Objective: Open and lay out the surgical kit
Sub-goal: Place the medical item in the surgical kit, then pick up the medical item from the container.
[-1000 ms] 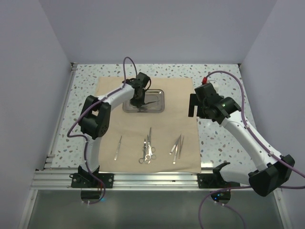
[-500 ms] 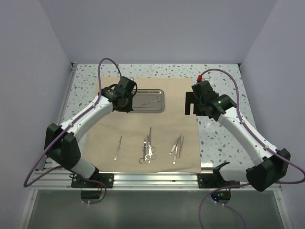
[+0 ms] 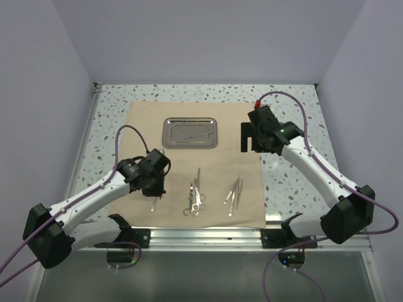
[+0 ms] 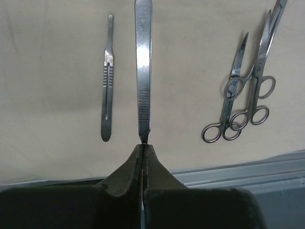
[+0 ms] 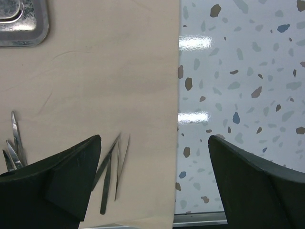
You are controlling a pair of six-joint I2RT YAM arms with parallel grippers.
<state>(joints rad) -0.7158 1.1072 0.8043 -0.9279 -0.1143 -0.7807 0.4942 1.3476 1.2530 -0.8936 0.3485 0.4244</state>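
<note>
Tan cloth wrap [image 3: 189, 163] lies spread on the speckled counter [image 3: 107, 107]. The steel tray [image 3: 190, 133] sits on it, well beyond the left pincer [image 3: 155, 191] and beside the right pincer [image 3: 247, 137].

From the left wrist, the left pincer [image 4: 143, 145] is clenched on the tip of a flat handle [image 4: 143, 62]. A second handle [image 4: 107, 95] lies to its left and scissors [image 4: 245, 102] to its right.

From the right wrist, the right pincer [image 5: 155, 138] is released, its fingers wide apart. The tweezers [image 5: 110, 171] lie between them, nearer the left finger.
</note>
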